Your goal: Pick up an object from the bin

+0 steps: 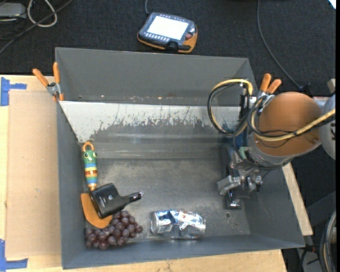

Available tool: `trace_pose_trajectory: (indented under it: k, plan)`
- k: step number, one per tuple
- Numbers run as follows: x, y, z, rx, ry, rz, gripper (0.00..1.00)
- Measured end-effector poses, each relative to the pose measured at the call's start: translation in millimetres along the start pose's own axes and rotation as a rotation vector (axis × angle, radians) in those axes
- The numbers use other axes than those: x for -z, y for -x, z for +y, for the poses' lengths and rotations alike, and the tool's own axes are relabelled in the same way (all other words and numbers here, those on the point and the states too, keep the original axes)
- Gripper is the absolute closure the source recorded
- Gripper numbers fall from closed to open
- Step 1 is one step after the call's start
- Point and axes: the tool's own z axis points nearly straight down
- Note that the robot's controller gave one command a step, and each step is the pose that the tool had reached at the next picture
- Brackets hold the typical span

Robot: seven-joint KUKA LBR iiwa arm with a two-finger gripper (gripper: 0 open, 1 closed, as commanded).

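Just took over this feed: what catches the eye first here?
The gripper hangs over bare floor at the right side of the bin. The loose things lie toward the view's lower left: purple grapes in the corner, a black tool and a striped toy just above them, and a crushed can at lower centre.

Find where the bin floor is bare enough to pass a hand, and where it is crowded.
Bare: the middle of the bin floor, between striped toy and gripper. Crowded: along the lower wall, with black tool, purple grapes and crumpled can.
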Motion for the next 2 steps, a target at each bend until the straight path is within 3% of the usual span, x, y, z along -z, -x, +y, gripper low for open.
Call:
trace_pose_trajectory:
  k: [2]
  plan:
    - [29.3,1.2,-1.0,-0.005,-0.005,-0.001,1.00]
